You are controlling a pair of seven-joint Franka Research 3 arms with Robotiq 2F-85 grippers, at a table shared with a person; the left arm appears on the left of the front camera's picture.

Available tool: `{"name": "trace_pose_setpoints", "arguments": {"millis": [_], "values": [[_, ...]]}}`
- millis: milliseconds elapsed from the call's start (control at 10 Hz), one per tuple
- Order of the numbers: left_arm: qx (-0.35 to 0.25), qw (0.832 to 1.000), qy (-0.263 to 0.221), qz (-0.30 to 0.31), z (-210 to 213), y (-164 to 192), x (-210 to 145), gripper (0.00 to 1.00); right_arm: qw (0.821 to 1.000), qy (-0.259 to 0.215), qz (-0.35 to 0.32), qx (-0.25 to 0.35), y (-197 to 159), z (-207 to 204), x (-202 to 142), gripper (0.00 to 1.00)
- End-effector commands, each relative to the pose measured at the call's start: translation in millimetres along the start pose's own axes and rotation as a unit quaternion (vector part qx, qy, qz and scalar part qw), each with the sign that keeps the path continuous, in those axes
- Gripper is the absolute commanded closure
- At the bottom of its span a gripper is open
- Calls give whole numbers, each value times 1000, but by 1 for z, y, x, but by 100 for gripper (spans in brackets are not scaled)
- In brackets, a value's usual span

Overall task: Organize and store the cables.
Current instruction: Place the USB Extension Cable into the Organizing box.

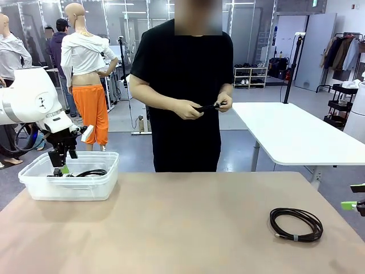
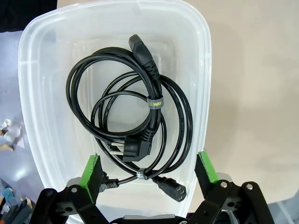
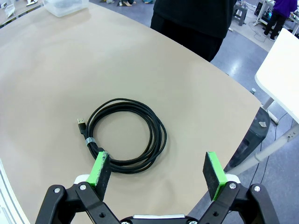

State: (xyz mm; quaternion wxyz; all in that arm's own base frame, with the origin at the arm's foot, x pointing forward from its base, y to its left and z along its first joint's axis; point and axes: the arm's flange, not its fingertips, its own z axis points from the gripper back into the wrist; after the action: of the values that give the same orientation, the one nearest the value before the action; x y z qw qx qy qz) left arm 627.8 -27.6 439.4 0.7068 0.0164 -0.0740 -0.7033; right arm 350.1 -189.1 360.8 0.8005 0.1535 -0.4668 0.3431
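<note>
Two coiled black cables [image 2: 152, 105] with chunky plugs lie inside the clear plastic bin [image 2: 37, 93]. My left gripper [image 2: 147, 161] hangs open just above it, and in the front view that gripper [image 1: 60, 170] dips into the bin [image 1: 68, 188] at the table's left. A third coiled cable [image 1: 294, 237] lies flat on the table at the right. My right gripper [image 3: 157, 156] hovers open over the near side of that coil [image 3: 159, 133] and shows at the right edge [image 1: 353, 196]. The person across the table holds a fourth black cable [image 1: 206, 106] in both hands.
The tan tabletop [image 1: 182, 228] lies bare between the bin and the coil. A white table [image 1: 296, 134] stands behind on the right. In the right wrist view the bin [image 3: 65, 5] sits far off, and the table edge curves past the coil.
</note>
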Motion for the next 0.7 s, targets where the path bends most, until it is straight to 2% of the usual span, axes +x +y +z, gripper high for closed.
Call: {"name": "trace_pose_setpoints", "arguments": {"millis": [0, 600], "values": [[0, 1000, 0, -1, 1, 1, 0, 0, 1000, 2, 4, -2, 1, 1, 0, 0], [0, 1000, 0, -1, 1, 1, 0, 0, 1000, 2, 4, -2, 1, 1, 0, 0]]}}
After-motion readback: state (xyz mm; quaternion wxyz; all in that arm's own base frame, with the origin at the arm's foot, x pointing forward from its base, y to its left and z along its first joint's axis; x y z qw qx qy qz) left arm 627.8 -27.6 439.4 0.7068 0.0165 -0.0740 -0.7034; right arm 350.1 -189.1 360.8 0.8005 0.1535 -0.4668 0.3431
